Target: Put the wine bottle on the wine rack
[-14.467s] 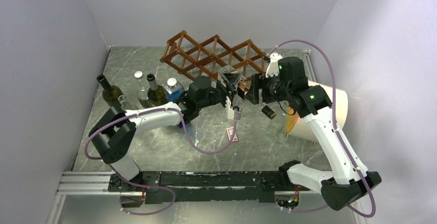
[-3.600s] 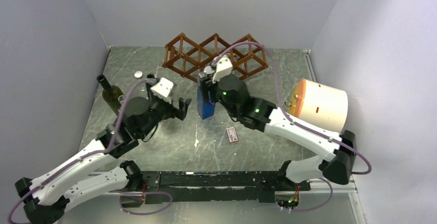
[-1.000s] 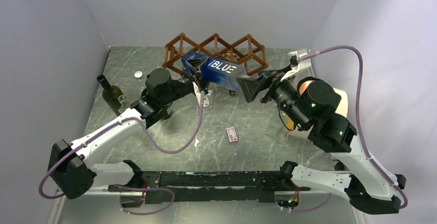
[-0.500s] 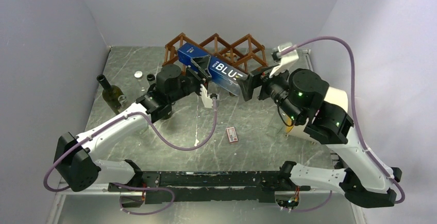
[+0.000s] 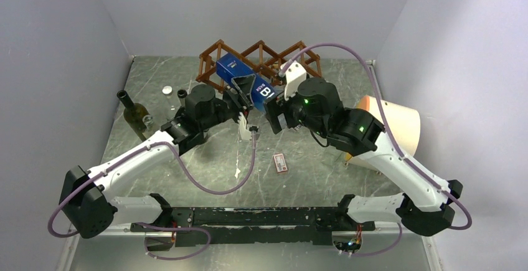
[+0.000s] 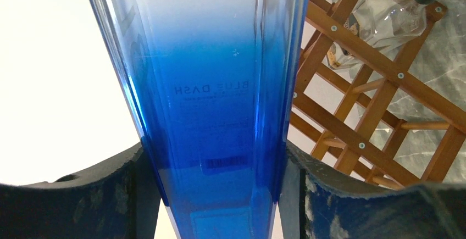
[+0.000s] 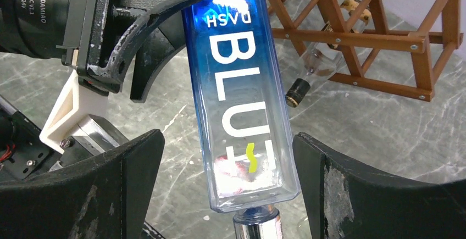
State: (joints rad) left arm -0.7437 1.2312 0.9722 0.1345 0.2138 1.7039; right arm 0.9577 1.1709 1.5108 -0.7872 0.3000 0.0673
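The wine bottle (image 5: 244, 78) is a square blue glass one with white lettering, held off the table and slanting toward the wine rack (image 5: 292, 65), a reddish-brown lattice at the back. My left gripper (image 5: 244, 95) is shut on the bottle's body (image 6: 214, 85), a finger pressed against each side. My right gripper (image 7: 228, 137) stands open, straddling the bottle's clear shoulder (image 7: 242, 112) and silver cap with gaps on both sides. A clear bottle (image 7: 319, 63) lies in the wine rack (image 7: 384, 41).
A green bottle (image 5: 132, 114), a dark bottle top (image 5: 182, 95) and a clear bottle with a white cap (image 5: 166, 90) sit at the left. A cream and orange cylinder (image 5: 389, 128) lies at the right wall. A small red card (image 5: 281, 162) lies on the table's middle.
My right arm has swung left, bringing its open fingers around the bottle's cap end. My left gripper has kept its hold, with the bottle shifted slightly left and back.
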